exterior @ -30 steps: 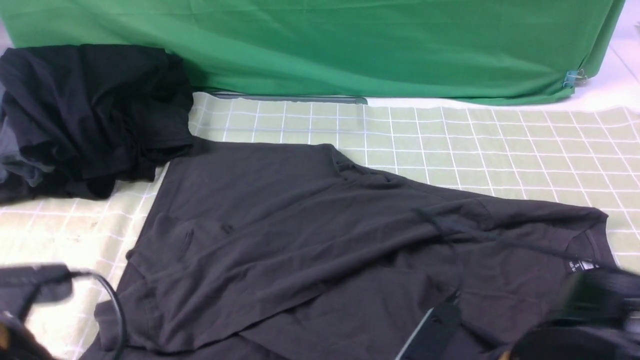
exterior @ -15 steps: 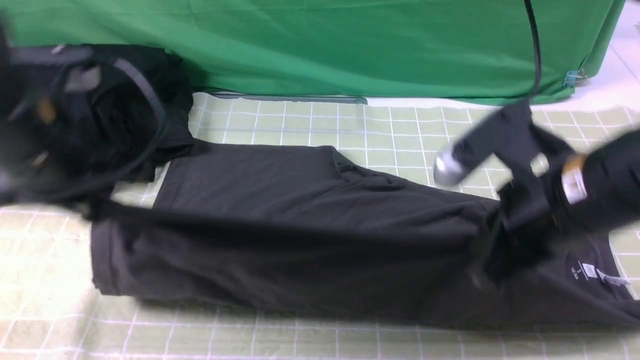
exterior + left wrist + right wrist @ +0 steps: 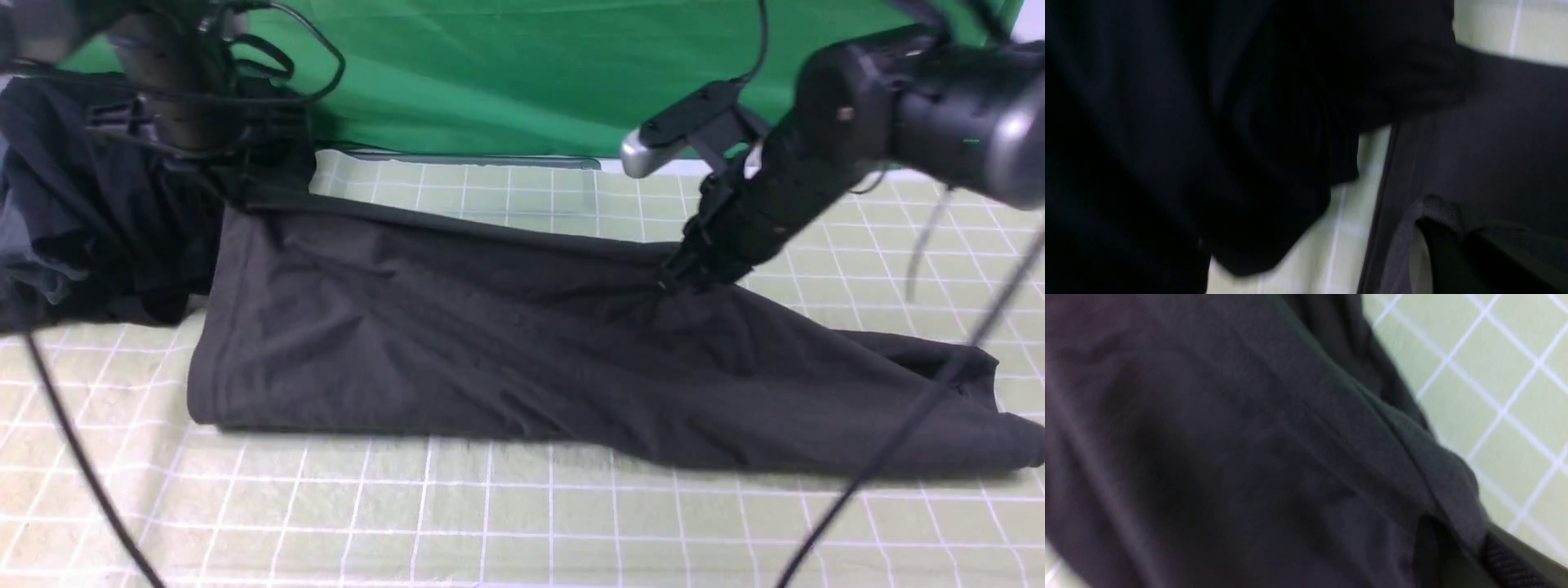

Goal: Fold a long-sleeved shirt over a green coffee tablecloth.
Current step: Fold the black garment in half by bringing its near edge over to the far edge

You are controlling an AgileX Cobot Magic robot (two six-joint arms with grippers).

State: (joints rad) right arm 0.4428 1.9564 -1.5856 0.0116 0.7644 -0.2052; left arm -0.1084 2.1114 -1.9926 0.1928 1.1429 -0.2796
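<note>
The charcoal long-sleeved shirt (image 3: 490, 351) lies doubled lengthways on the green coffee tablecloth (image 3: 490, 523), its fold line along the near side. At the shirt's far left corner, my left gripper (image 3: 237, 192) is shut on the fabric. My right gripper (image 3: 678, 278) is shut on the far edge right of centre, and that edge runs taut between the two. In the left wrist view the shirt (image 3: 1502, 134) is pinched in my left gripper (image 3: 1457, 232). In the right wrist view the shirt's hem (image 3: 1437, 465) is pinched in my right gripper (image 3: 1461, 539). The neck and label are hidden.
A blacker heap of clothing (image 3: 73, 220) lies at the far left, right beside my left gripper. A plain bright green cloth (image 3: 531, 73) hangs along the back. Loose arm cables (image 3: 898, 441) dangle across the near right, and another cable (image 3: 73, 457) across the near left.
Both grippers rose from the near edge and carried the shirt's near side over to the far side. The shirt went from spread out to doubled, and the neck label went out of sight.
</note>
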